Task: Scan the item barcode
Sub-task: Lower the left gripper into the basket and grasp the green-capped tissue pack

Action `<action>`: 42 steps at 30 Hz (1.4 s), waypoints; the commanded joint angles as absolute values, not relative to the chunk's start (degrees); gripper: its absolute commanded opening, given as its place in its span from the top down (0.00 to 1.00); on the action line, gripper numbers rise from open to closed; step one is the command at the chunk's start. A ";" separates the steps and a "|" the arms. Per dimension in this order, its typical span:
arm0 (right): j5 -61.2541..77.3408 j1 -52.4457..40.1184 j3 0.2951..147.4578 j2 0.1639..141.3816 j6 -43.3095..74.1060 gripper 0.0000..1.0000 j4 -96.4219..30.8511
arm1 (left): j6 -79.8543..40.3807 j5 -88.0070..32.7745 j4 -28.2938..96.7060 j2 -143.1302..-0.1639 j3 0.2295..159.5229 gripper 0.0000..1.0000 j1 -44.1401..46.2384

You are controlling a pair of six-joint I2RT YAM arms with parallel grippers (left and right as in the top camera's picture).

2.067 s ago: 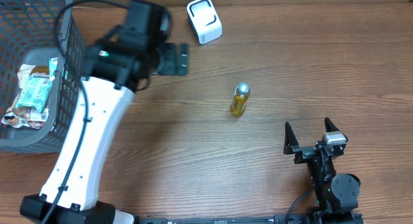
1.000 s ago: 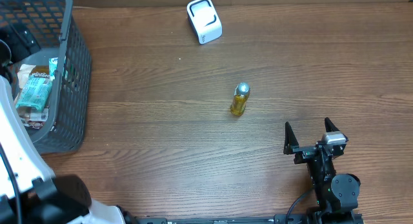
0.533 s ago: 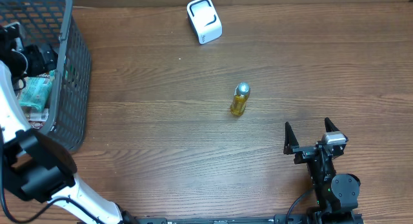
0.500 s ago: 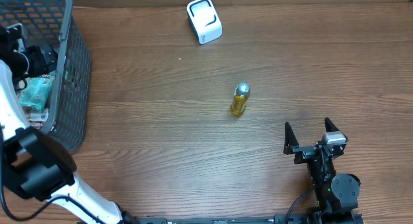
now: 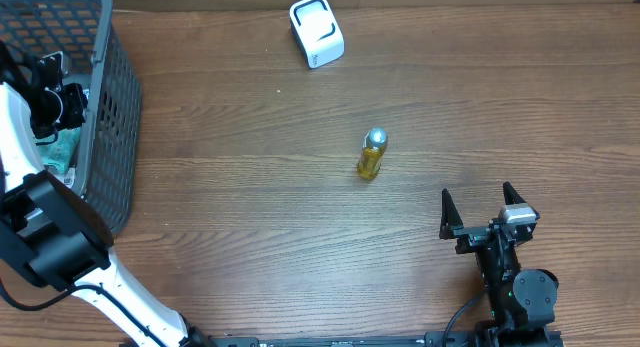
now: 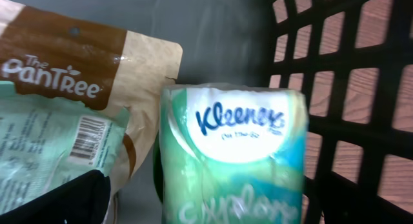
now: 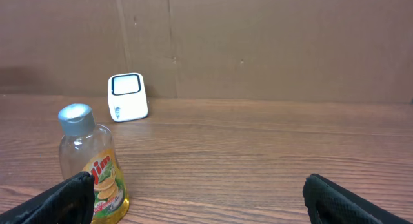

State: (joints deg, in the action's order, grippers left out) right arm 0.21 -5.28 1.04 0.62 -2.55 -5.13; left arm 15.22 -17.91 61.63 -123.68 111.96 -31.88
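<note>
While left end effector (image 5: 60, 105) gapes inside basket (image 5: 108, 137), half hidden, Kleenex pack (image 6: 235, 153) blurred; right end effector (image 5: 477, 195) released.

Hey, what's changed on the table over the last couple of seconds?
The left gripper swung from beside the scanner leftward into the basket. It now hangs open over the Kleenex pack, holding nothing. The bottle, the scanner and the open right gripper stayed put.

"Kleenex" on green tissue pack (image 6: 235, 159), "The PanTree" on brown pouch (image 6: 77, 62)
</note>
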 commanded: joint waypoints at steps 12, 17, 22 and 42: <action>0.69 -5.13 0.45 0.16 -2.35 0.00 -4.78 | 16.51 -18.94 60.82 -126.26 112.60 0.01 -31.55; 0.71 -5.13 0.45 0.16 -2.33 0.00 -4.78 | 15.62 -15.59 60.51 -126.28 112.60 0.05 -30.89; 0.69 -5.13 0.45 0.16 -2.33 0.00 -4.78 | 14.92 -14.57 59.94 -126.28 112.57 0.07 -30.46; 0.71 -5.13 0.45 0.16 -2.35 0.00 -4.78 | 11.75 -10.96 55.42 -126.06 107.90 0.32 -29.87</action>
